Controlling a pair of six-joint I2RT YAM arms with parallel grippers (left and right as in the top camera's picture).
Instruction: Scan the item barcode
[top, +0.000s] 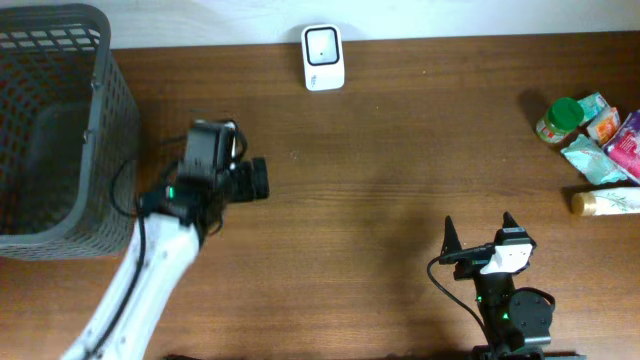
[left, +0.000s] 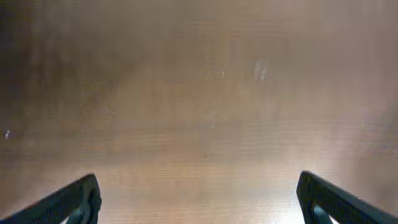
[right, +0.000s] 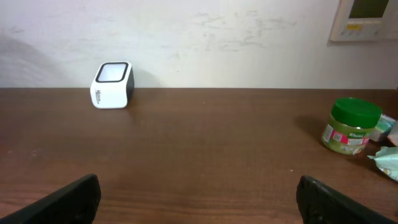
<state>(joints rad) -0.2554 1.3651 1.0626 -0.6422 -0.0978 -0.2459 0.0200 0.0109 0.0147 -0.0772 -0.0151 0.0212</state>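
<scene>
The white barcode scanner stands at the table's far edge; the right wrist view shows the scanner against the wall. The items lie in a cluster at the far right: a green-lidded jar, some packets and a tube. The jar sits ahead and to the right of my right gripper, which is open and empty near the front edge. My left gripper hovers open over bare wood, beside the basket and far from the items.
A grey mesh basket fills the back left corner. A pale packet lies just right of the jar. A wall panel hangs behind the table's right end.
</scene>
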